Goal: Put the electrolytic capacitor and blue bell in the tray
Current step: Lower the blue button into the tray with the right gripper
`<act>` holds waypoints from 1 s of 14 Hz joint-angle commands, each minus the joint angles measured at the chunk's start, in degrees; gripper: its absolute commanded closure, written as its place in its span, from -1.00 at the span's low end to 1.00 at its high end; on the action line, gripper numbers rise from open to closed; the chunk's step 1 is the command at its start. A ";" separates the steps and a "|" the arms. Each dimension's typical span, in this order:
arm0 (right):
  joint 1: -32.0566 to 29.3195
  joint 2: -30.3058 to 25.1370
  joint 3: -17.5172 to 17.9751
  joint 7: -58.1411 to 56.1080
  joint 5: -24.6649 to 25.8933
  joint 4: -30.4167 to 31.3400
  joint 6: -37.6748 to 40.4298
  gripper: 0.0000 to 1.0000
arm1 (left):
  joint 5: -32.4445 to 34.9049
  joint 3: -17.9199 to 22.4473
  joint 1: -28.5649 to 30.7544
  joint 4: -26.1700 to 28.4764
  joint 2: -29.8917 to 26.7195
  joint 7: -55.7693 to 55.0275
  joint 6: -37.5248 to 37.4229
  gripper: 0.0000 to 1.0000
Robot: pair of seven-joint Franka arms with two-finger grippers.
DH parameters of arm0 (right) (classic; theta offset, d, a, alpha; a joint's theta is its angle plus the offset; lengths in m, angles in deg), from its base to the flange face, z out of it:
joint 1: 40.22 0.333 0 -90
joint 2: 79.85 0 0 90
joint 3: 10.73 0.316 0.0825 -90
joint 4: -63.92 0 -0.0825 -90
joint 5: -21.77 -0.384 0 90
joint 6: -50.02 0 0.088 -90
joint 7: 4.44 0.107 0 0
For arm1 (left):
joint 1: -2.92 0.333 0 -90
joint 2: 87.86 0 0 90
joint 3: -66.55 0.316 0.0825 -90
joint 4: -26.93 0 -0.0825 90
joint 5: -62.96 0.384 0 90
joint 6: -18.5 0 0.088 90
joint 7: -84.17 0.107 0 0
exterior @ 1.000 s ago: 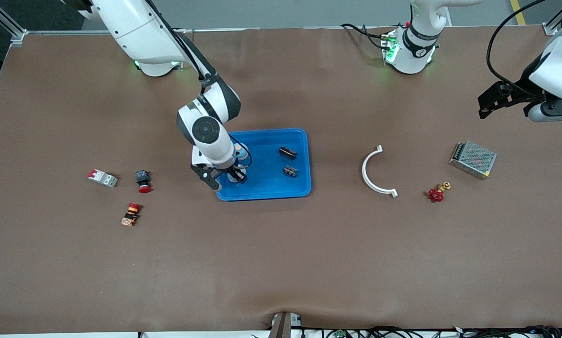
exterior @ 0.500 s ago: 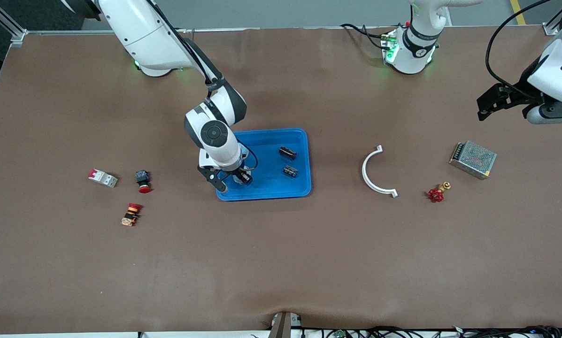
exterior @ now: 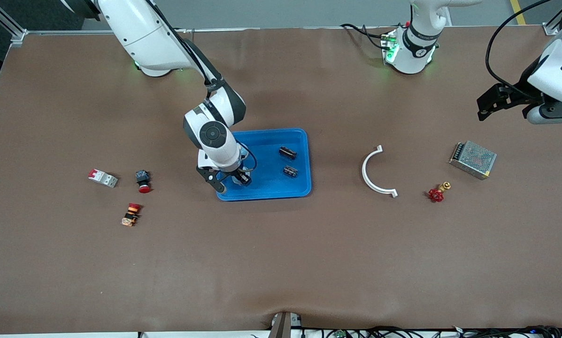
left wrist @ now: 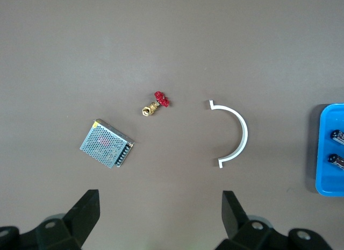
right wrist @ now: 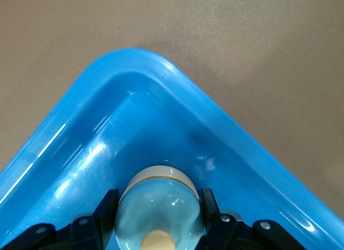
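The bright blue tray (exterior: 267,180) lies mid-table. Two black electrolytic capacitors (exterior: 287,152) (exterior: 290,171) lie in it, toward the left arm's end. My right gripper (exterior: 230,180) is low in the tray's corner nearest the front camera, at the right arm's end. In the right wrist view it (right wrist: 159,201) is shut on the pale blue bell (right wrist: 161,212), just inside the tray's rim (right wrist: 177,88). The front view hides the bell under the wrist. My left gripper (exterior: 492,103) waits open and empty over bare table (left wrist: 160,199).
A white half-ring (exterior: 374,173), a red valve (exterior: 435,194) and a metal mesh box (exterior: 472,159) lie toward the left arm's end. A circuit breaker (exterior: 103,178) and two red push buttons (exterior: 142,180) (exterior: 130,214) lie toward the right arm's end.
My right gripper moved a little toward the left arm's end with the bell, then held almost still in the tray's corner. The left arm shifted slightly.
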 commanded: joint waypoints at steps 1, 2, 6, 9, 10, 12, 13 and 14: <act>-0.23 1.46 -0.21 -0.15 0.42 -1.41 0.50 1.00 | -1.06 -0.15 0.18 -0.28 0.12 -0.11 0.22 -1.00; -0.23 1.46 -0.21 -0.23 0.42 -1.41 0.59 1.00 | -1.06 -0.15 0.18 -0.28 0.12 -0.11 0.22 -1.00; -0.32 1.46 -0.47 -0.32 0.50 -1.59 0.50 1.00 | -1.06 -0.15 0.09 -0.46 0.03 -0.11 0.05 -1.00; -0.32 1.46 -0.47 -0.15 0.50 -1.59 0.59 1.00 | -0.97 -0.07 0.18 -0.54 -0.40 0.59 -0.48 -1.00; -0.32 1.46 -0.47 0.03 0.50 -1.59 0.59 1.00 | -0.89 -0.07 0.27 -0.55 -0.49 0.68 -0.48 -1.00; -0.41 1.46 -0.47 0.46 0.42 -1.59 0.50 -0.81 | -0.45 -0.07 0.36 -0.72 -0.49 0.77 -0.48 -1.00; -0.23 1.46 -0.47 0.55 0.42 -1.59 0.59 -1.00 | -0.10 -0.07 0.36 -1.33 -0.41 0.77 -0.57 -1.00; -0.14 1.28 -0.47 0.21 0.42 -1.85 0.68 -1.00 | -0.01 -0.07 0.36 -1.68 -0.23 0.85 -0.57 -1.00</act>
